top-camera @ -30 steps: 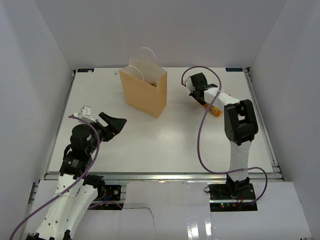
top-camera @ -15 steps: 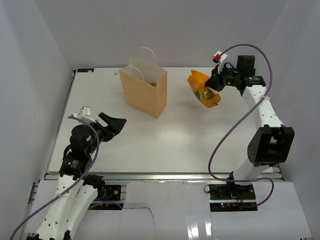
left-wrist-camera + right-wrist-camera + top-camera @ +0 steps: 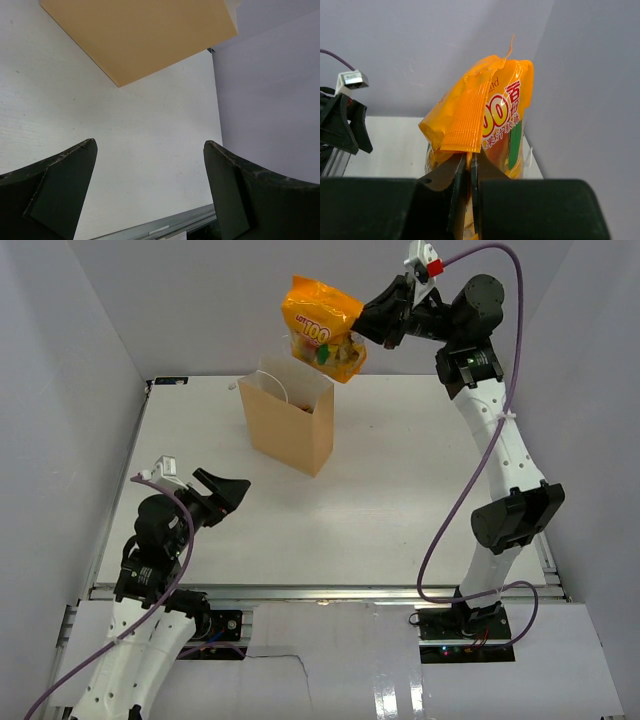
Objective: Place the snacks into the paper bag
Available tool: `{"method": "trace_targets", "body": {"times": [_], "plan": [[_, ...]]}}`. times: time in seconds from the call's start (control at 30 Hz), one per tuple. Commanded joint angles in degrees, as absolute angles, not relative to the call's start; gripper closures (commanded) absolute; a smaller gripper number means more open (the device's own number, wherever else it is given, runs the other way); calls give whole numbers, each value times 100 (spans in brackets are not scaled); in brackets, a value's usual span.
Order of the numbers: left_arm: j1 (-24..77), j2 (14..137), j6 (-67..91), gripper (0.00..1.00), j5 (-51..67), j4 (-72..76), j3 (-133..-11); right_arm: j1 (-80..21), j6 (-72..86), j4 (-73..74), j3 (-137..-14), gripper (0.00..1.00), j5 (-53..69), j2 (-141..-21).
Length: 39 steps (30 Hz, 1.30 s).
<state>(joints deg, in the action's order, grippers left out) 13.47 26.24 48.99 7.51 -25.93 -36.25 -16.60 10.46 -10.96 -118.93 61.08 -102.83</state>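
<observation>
The tan paper bag point(image 3: 289, 423) stands upright at the back middle of the table, its white loop handles up. Its side also fills the top of the left wrist view point(image 3: 140, 35). My right gripper point(image 3: 368, 322) is raised high and shut on the edge of the large orange-yellow pouch point(image 3: 320, 330), which hangs in the air just above the bag's open mouth. In the right wrist view the pouch point(image 3: 485, 120) is pinched between the fingers point(image 3: 456, 175). My left gripper point(image 3: 228, 495) is open and empty, well above the table at the front left. A bit of another packet shows inside the bag's mouth.
White walls close in the table on three sides. A metal rail point(image 3: 320, 590) runs along the front edge. The right arm's purple cable point(image 3: 450, 510) hangs over the right half of the table.
My right arm has lifted the orange-yellow pouch from the table at the right and swung it up and left to above the bag. The left arm has barely moved.
</observation>
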Motion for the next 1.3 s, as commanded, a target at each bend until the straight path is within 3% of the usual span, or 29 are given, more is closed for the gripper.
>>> {"method": "trace_targets", "body": {"times": [0.0,0.4,0.7,1.07,1.2,1.27], "plan": [[1345,2549,4904,2,677,-2698,-3876,-2038,1644,-2057,-12760,92,5881,-10624],[1345,2400,4904,2,580,-2918,-3964,-2628,247,-1327,-13201,92,4825,-11443],[1354,2504,4896,2,562,-2909,-3946,-2698,413,-1459,-13105,92,5010,-11400],[1345,2672,4851,2,685,-2725,-3894,-2830,-245,-1362,-12753,92,4369,-11715],[1345,2593,4860,2,659,-2725,-3850,-2839,-404,-1354,-12762,80,4131,-11786],[1353,2575,4860,2,642,-2725,-3841,-2848,-431,-1310,-12718,63,4105,-11769]]}}
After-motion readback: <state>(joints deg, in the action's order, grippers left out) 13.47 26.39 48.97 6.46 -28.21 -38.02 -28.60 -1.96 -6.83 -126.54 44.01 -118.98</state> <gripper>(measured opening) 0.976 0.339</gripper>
